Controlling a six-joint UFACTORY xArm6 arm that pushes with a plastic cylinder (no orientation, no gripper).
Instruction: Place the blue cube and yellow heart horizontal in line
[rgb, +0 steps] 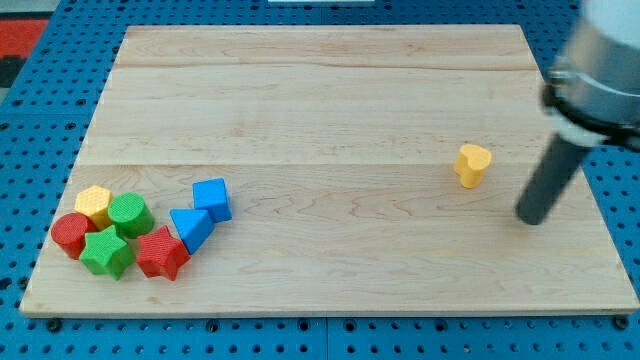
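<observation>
The blue cube (212, 198) sits at the board's lower left, at the edge of a cluster of blocks. The yellow heart (472, 164) stands alone at the view's right, slightly higher than the cube. My tip (531, 218) is on the board to the right of the heart and a little below it, a short gap away and not touching. It is far from the blue cube.
Next to the cube lie a blue triangular block (190, 228), a red star (161, 253), a green star (107, 253), a green cylinder (130, 214), a yellow hexagon (94, 204) and a red cylinder (71, 233). The wooden board (320, 90) lies on blue pegboard.
</observation>
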